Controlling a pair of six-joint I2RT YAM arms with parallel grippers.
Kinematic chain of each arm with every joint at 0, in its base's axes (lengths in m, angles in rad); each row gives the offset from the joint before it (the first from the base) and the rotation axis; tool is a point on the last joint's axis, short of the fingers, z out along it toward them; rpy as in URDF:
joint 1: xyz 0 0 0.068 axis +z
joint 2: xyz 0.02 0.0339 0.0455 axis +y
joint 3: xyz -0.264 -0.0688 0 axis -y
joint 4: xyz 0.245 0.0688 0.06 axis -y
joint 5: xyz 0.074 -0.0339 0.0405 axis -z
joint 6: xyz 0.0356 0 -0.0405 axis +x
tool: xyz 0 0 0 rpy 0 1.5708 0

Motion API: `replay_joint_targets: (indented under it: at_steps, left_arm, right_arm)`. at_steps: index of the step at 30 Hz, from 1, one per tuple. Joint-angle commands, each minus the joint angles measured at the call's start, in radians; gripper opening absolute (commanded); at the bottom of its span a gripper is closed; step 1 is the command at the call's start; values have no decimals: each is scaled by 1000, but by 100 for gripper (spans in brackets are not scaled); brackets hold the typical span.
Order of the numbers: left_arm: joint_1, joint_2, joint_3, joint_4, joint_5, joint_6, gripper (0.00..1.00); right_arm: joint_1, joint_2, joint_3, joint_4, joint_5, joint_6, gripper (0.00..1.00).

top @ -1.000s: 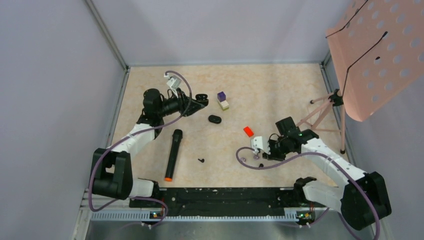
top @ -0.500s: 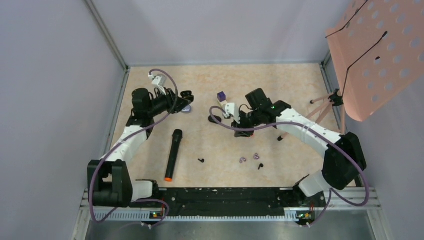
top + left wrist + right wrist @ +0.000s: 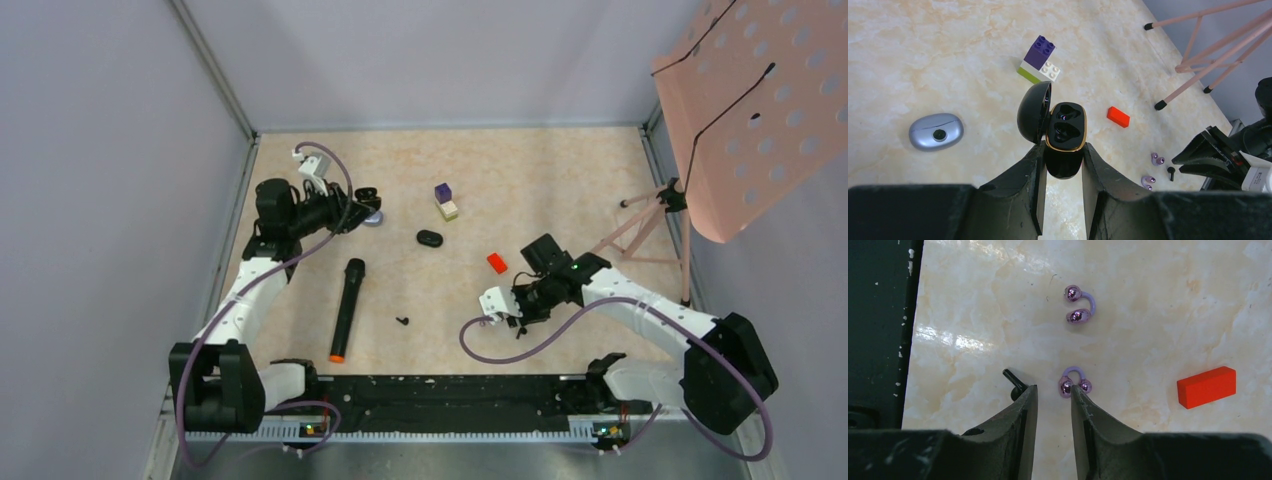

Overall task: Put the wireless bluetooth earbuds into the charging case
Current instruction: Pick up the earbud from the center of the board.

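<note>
My left gripper (image 3: 1064, 151) is shut on the black, gold-rimmed charging case (image 3: 1066, 131), whose lid stands open; it is held above the table at the back left (image 3: 365, 194). A black earbud with a short stem (image 3: 1014, 380) lies just outside the left fingertip of my right gripper (image 3: 1053, 389). That gripper is open, low over the table, with nothing between its fingers. The same earbud (image 3: 1171, 172) shows in the left wrist view. Another black earbud (image 3: 402, 321) lies near the table's front middle.
Two pale purple rings (image 3: 1074, 381) (image 3: 1079, 305) lie by my right fingertips. Also on the table are a red block (image 3: 497, 262), a shut black oval case (image 3: 430, 238), a silver case (image 3: 936, 132), a purple-and-white brick (image 3: 445, 201) and a black microphone (image 3: 345, 308). A pink music stand (image 3: 745, 100) stands at right.
My right arm swung to the table's middle by the red block, then came back to the near right over the purple rings. The left gripper drew back leftward with the case.
</note>
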Motion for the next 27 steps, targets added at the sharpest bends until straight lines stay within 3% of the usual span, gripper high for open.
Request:
replay_joint_targets:
  at_steps: [1, 12, 27]
  left_arm:
    - [4, -36, 38, -13, 22, 27, 0]
    - [4, -44, 27, 0, 16, 13, 0]
    - [3, -52, 13, -10, 15, 13, 0]
  right_arm:
    - [-10, 11, 11, -10, 20, -9, 31]
    - [-10, -20, -48, -77, 77, 124, 31]
    - [-10, 65, -63, 26, 73, 212, 32]
